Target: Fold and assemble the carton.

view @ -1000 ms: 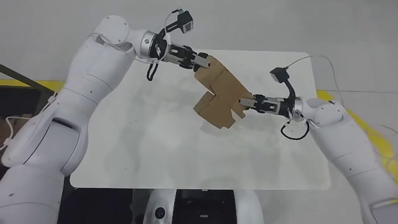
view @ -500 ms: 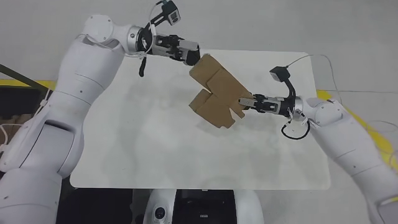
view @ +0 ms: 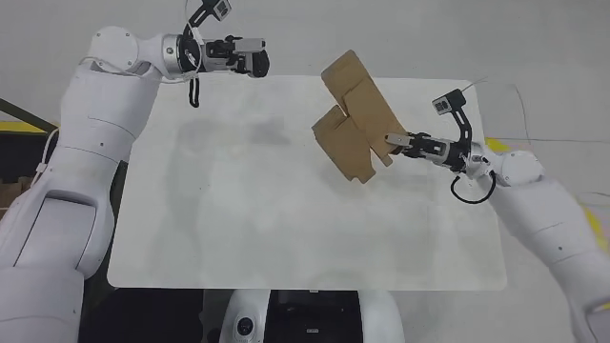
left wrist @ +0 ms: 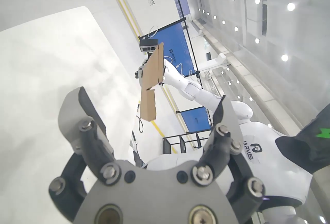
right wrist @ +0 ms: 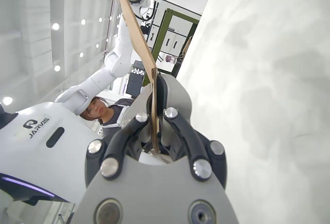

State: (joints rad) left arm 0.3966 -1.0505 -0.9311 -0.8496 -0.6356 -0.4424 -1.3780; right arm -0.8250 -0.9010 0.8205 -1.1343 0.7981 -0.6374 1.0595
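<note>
Flat cardboard carton point(view: 355, 114): likely light, stiff, creasable; right gripper point(view: 393, 140) clamps one flap edge, left gripper point(view: 259, 60) gapes empty well apart, probably best placed on the opposite edge.

Overhead, two wrist cameras; shared carton point(view: 360, 114).
</note>
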